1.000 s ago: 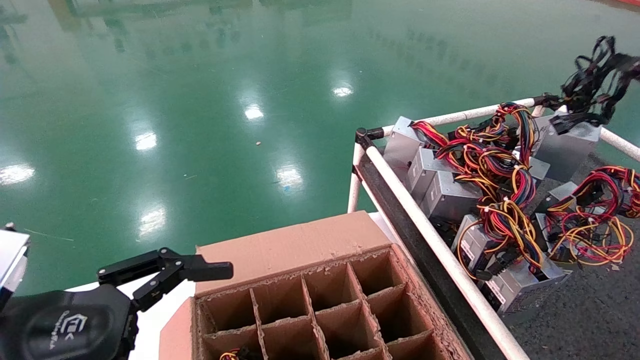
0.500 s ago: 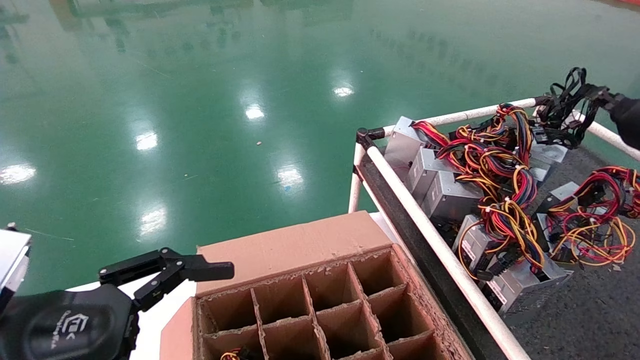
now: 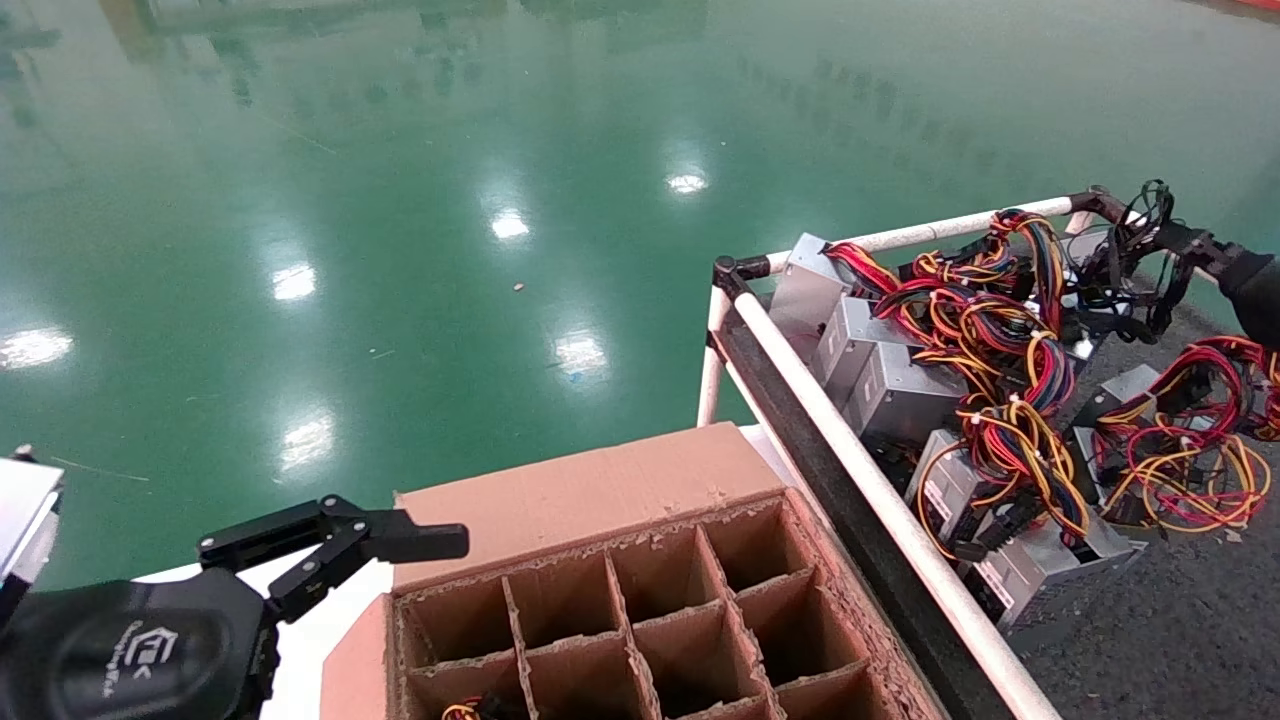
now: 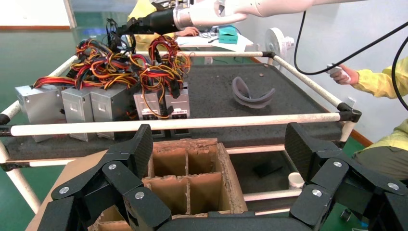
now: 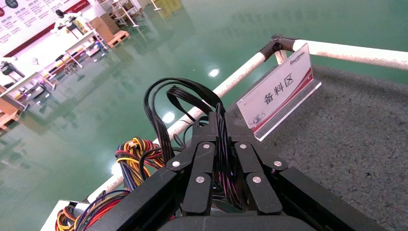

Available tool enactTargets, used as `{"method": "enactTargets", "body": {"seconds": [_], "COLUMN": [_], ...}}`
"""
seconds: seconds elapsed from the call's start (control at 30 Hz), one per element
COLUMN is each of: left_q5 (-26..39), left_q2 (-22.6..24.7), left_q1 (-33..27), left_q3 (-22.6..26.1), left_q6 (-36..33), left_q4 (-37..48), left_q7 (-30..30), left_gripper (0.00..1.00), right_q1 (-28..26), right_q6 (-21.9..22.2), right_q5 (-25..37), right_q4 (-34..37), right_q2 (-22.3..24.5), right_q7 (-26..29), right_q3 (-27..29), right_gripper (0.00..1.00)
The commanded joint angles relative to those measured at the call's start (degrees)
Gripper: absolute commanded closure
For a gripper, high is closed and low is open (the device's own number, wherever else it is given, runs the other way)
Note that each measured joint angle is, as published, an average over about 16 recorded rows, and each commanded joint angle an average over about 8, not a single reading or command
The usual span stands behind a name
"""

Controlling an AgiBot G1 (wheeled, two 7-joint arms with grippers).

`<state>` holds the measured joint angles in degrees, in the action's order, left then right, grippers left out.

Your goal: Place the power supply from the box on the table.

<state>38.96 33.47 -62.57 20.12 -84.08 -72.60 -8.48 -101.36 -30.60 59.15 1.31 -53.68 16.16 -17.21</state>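
The power supply's black cable bundle (image 3: 1135,270) hangs at the table's far corner, and my right gripper (image 3: 1175,242) is shut on it. In the right wrist view those black cables (image 5: 178,96) run between the closed fingers of the right gripper (image 5: 221,122). Its metal body is mostly hidden behind coloured wires. The box (image 3: 600,490), a reddish-brown carton with ragged dividers, stands at front centre. My left gripper (image 3: 400,545) hovers open beside the box's left corner; the left gripper (image 4: 221,139) has nothing between its fingers. The table (image 3: 1180,640) is dark grey felt.
Several grey units with red and yellow wires (image 3: 900,390) lie packed along the table's white rail (image 3: 850,450). A sign placard (image 5: 279,94) stands by the far corner. A grey curved piece (image 4: 252,94) lies on the felt. A person in yellow (image 4: 385,82) stands beyond the table.
My right gripper has come down and leftward with the black-cabled power supply, from above the rail to the table's far corner. The left arm has not moved.
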Motion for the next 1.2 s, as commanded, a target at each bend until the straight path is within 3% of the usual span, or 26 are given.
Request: {"method": "enactTargets", "body": {"seconds": [0.03,1.2], "left_q5": [0.00,-0.02], "left_q2": [0.00,-0.01], "left_q1": [0.01,0.00], "left_q3": [0.00,0.01], "left_q6": [0.01,0.01], "left_q4": [0.01,0.04], "left_q7": [0.00,0.02], "left_gripper": [0.00,0.00], "right_q1": [0.11,-4.09], "right_q6": [0.34,-2.67], "right_q5": [0.14,1.83], "right_q4": [-0.02,-0.87], "right_q2": [-0.01,1.90], "right_q7": [0.02,2.19], "right_q3": [-0.12,-1.43], "right_gripper": [0.00,0.00]}}
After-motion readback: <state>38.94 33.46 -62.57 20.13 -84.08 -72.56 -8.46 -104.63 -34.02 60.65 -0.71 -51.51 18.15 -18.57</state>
